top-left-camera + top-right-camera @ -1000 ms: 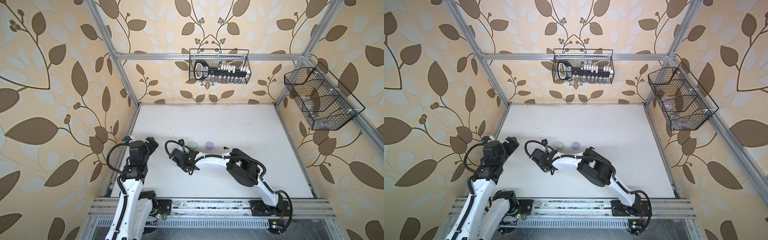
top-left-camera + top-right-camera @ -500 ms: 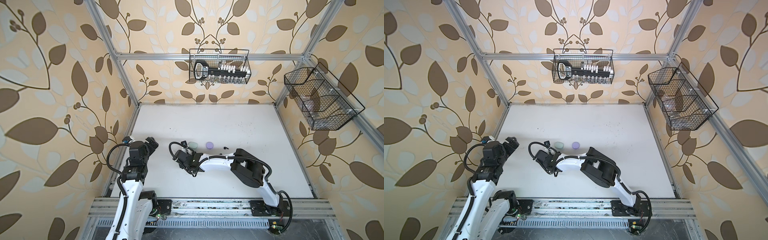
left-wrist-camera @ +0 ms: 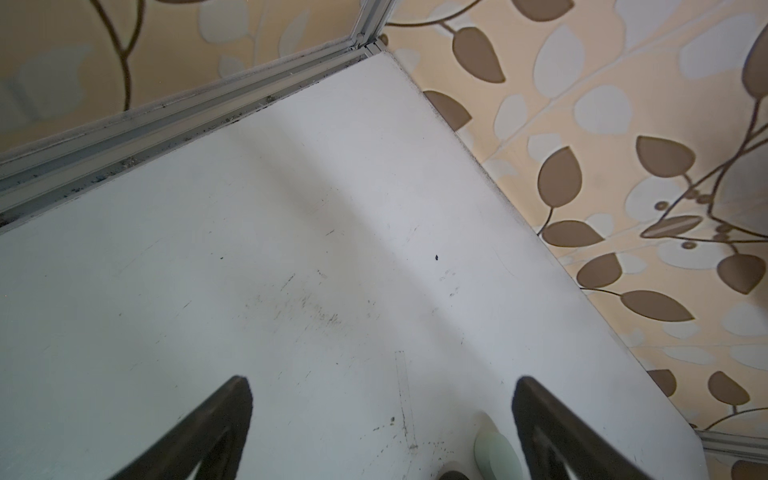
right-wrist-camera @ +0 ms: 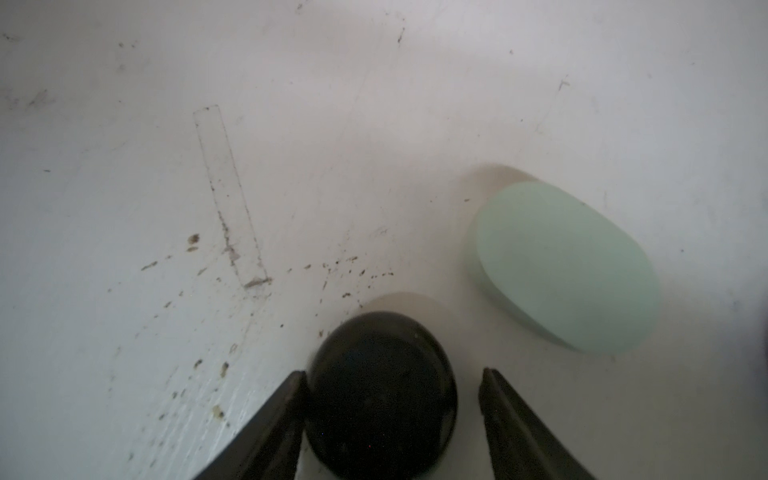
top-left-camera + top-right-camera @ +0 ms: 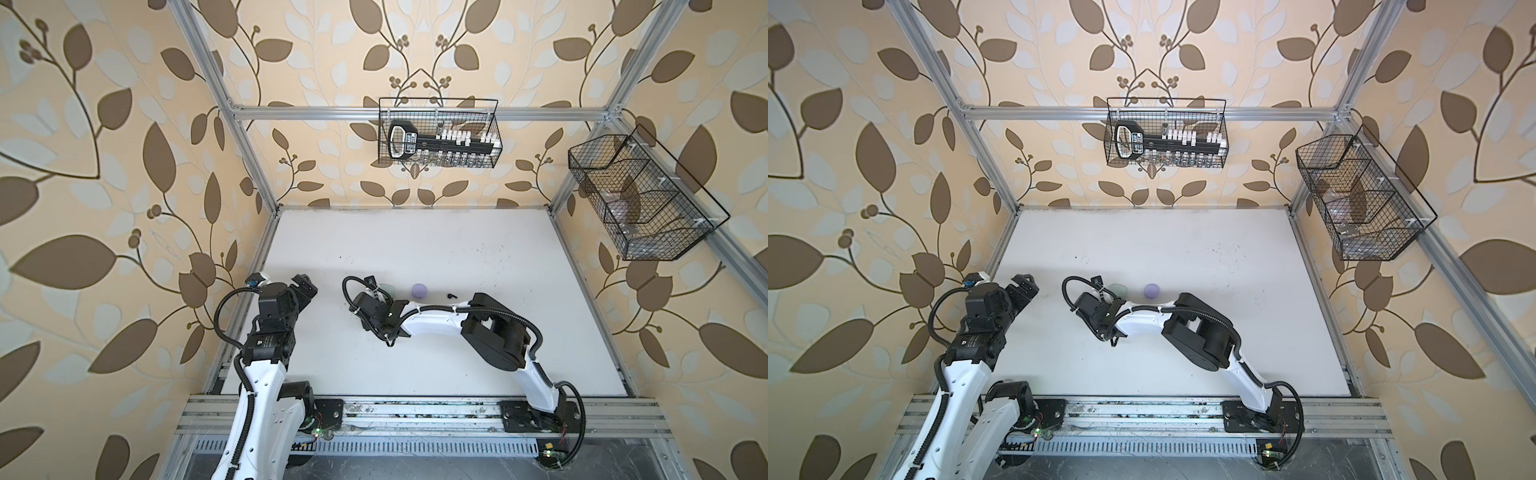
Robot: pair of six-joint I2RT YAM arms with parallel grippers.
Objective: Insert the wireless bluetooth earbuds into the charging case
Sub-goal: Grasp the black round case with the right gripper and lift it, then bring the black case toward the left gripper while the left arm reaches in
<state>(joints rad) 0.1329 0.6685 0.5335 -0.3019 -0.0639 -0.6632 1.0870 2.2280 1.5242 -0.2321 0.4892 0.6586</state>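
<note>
Since the black case has to be steadied before anything can be put into it, the right gripper is set low over the table with its fingers astride that case; one finger is seen touching the case's side, while a gap is left at the other, so the case is bracketed but not yet clamped. Both this case and the mint case just beside it appear closed, which is judged to be why a case is approached first; an earbud cannot be seated until a lid is raised. In a top view the lilac case is found near the mint one, and a single black earbud is seen lying loose on the table beyond it, apart from all three cases; no other earbuds can be made out. The left gripper is held off to the side, its fingers spread wide with nothing between them, presumably so that it is ready for the lid or the earbud.
</note>
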